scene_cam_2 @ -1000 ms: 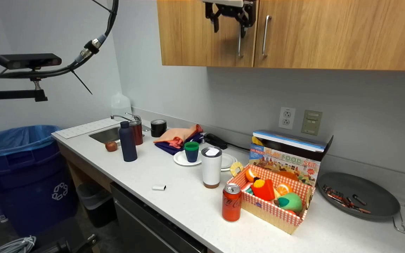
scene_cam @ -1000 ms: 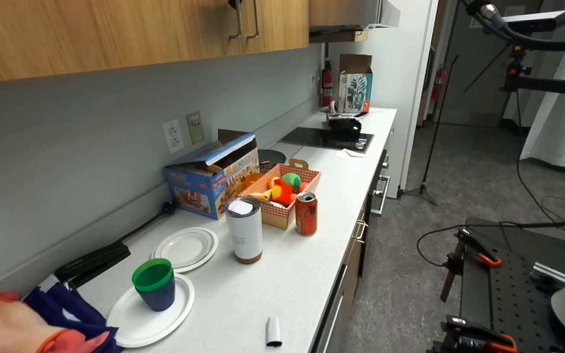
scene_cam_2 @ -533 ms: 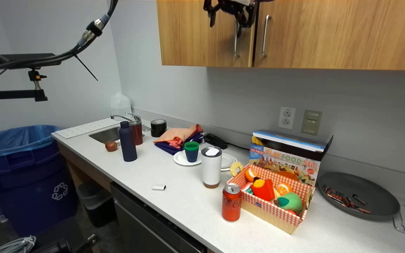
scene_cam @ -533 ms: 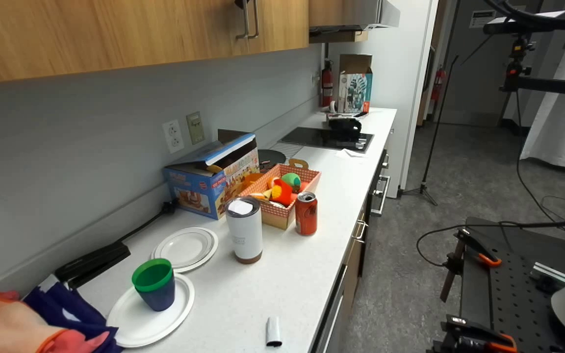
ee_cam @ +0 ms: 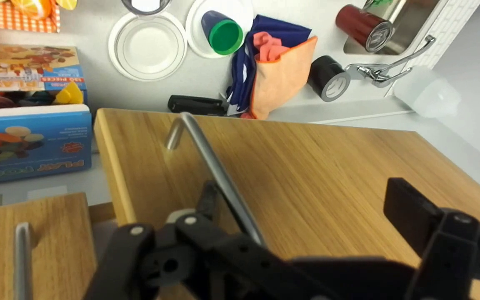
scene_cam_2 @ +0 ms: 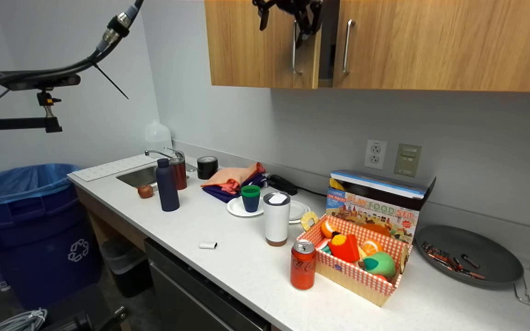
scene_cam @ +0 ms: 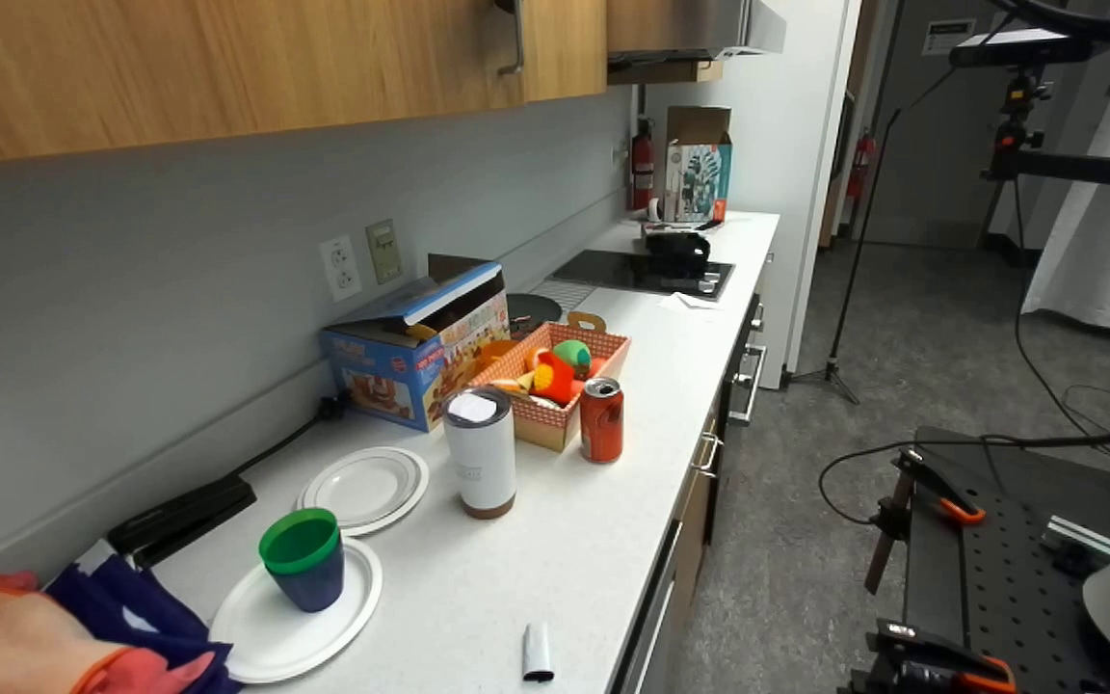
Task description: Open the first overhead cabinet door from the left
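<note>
1 can (scene_cam_2: 303, 272) stands before the basket (scene_cam_2: 351, 281), 1 box (scene_cam_2: 380, 208) behind it.

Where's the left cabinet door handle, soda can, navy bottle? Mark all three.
Left cabinet door handle (ee_cam: 221, 176), wrist view: bar's middle.
Soda can (scene_cam_2: 303, 266), in an exterior view: body.
Navy bottle (scene_cam_2: 167, 187), in an exterior view: body.

We see diffuse light brightening the countertop (scene_cam_2: 242, 262), while a soft-edged shadow greys the wall (scene_cam_2: 311, 138) beneath the overhead cabinet (scene_cam_2: 384, 46) in an exterior view; in the wrist view, we find the gripper (ee_cam: 303, 193) dark and softly blurred.
</note>
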